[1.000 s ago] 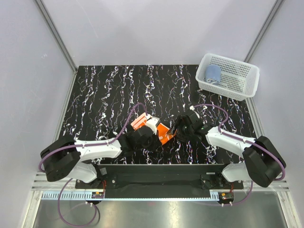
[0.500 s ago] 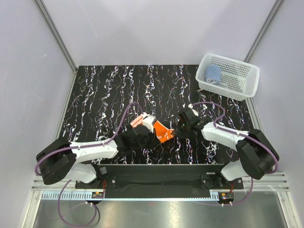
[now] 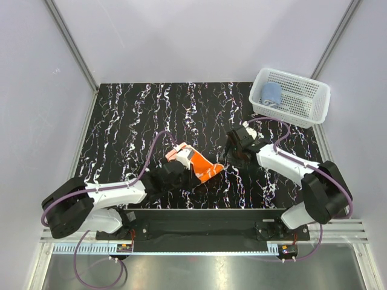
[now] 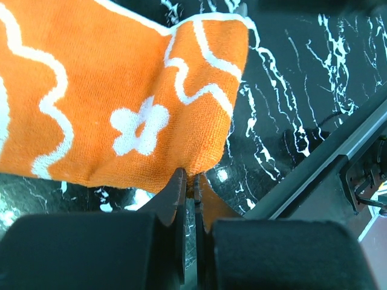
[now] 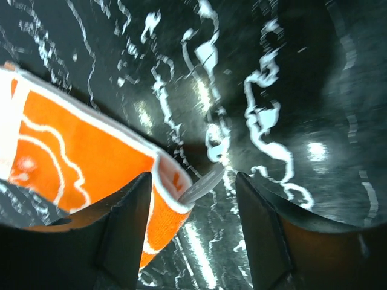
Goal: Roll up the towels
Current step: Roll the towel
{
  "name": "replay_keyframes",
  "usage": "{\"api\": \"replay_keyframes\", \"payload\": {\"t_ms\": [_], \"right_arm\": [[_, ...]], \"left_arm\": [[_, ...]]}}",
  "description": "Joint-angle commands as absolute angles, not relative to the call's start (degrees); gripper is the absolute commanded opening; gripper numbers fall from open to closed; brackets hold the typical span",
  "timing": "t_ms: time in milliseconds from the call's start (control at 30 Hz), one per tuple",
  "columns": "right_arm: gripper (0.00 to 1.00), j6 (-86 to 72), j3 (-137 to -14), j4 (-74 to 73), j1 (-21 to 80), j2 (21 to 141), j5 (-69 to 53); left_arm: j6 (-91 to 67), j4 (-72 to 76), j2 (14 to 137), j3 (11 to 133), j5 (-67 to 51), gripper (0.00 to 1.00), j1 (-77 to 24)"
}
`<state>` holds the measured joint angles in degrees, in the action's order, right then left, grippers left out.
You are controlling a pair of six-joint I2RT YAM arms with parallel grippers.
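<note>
Found the orange towel (image 3: 199,167) near the middle of the desk (image 3: 121,121), bunched and partly raised, not yet rolled. Pinched its near edge in the left tool (image 4: 188,181), closed to a sliver on a fold of the cloth. Held the right tool (image 5: 192,178) wide and empty, hovering just right of the towel's free corner and gripping nothing. Saw the blue towel (image 3: 271,93), apparently rolled, in the white basket (image 3: 314,104) at the far right corner of the desk, so judged 1 of 2 towels done.

Judged the step in hand as spreading the orange towel flat before rolling. Needed, for a good job: to take the free corner with the right tool at the hem, not mid-cloth; to draw the 2 held corners apart until taut; to lay the towel flat on the desk with no fold trapped underneath. Needed then to start the roll from 1 short edge with both tools level, to avoid a skewed, cone-shaped roll. Risked dragging the soft cloth into a bunch with any hurried sideways pull.
</note>
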<state>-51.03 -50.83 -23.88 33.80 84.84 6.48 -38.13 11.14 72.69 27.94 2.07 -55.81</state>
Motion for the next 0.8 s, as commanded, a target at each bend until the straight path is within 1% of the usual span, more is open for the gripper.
{"api": "replay_keyframes", "payload": {"t_ms": [0,100,167,233,367,400,467,600,700,767], "right_arm": [[0.65,-48.25,-55.19,-30.84,32.96,82.71,13.96],[0.65,-47.64,-53.80,-29.11,32.96,76.75,17.39],[0.65,-46.76,-52.22,-26.73,32.96,71.93,16.88],[0.63,-45.62,-49.32,-22.25,32.96,69.18,14.16],[0.53,-43.25,-45.10,-14.52,32.96,64.52,6.26],[0.52,-42.89,-42.65,-10.76,32.96,63.82,3.11],[0.51,-43.07,-40.18,-6.96,32.96,62.32,0.54],[0.49,-43.50,-35.17,3.04,33.05,63.28,-8.05],[0.48,-44.73,-33.58,8.94,33.22,65.91,-12.90],[0.47,-45.35,-33.22,11.24,33.66,67.58,-13.97]], "left_arm": [[-40.86,13.80,70.93,27.25,1.23,0.00,-55.11],[-44.64,11.96,69.79,27.51,1.41,0.00,-54.23],[-47.98,10.38,68.82,27.42,1.41,0.00,-53.62],[-51.57,8.88,67.42,27.42,1.93,0.00,-52.39],[-56.68,6.33,67.41,26.63,0.35,0.00,-48.79],[-58.43,5.98,68.28,26.37,-2.00,0.00,-47.21],[-59.50,7.46,69.60,25.41,-3.77,0.00,-45.54],[-60.21,9.58,75.39,24.43,-9.91,0.00,-40.97],[-59.51,10.28,79.17,25.05,-12.73,0.00,-39.82],[-59.06,9.15,80.68,26.45,-13.09,0.00,-39.55]]}}
